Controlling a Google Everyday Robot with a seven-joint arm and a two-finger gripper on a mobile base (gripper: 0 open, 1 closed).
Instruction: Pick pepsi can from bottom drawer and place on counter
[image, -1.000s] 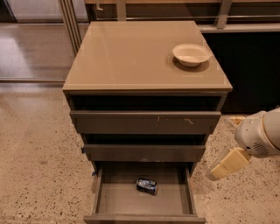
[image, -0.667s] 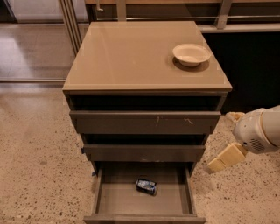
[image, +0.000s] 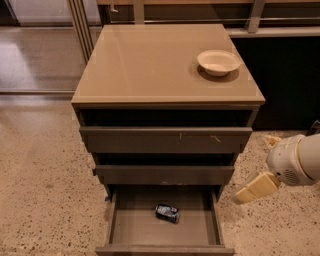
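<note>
Pepsi can (image: 167, 213) lies in bottom drawer (image: 165, 238); gripper (image: 256, 170) hovers nearby, spread, empty.

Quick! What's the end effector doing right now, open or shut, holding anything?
The end effector: open, holding nothing, low to the right of the bottom drawer; the pepsi can lies inside that drawer.

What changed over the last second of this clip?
The gripper, right of the open bottom drawer, drifted slightly left toward the cabinet and took hold of nothing. The pepsi can in that drawer, the white bowl on the counter and the drawers stayed put.
</note>
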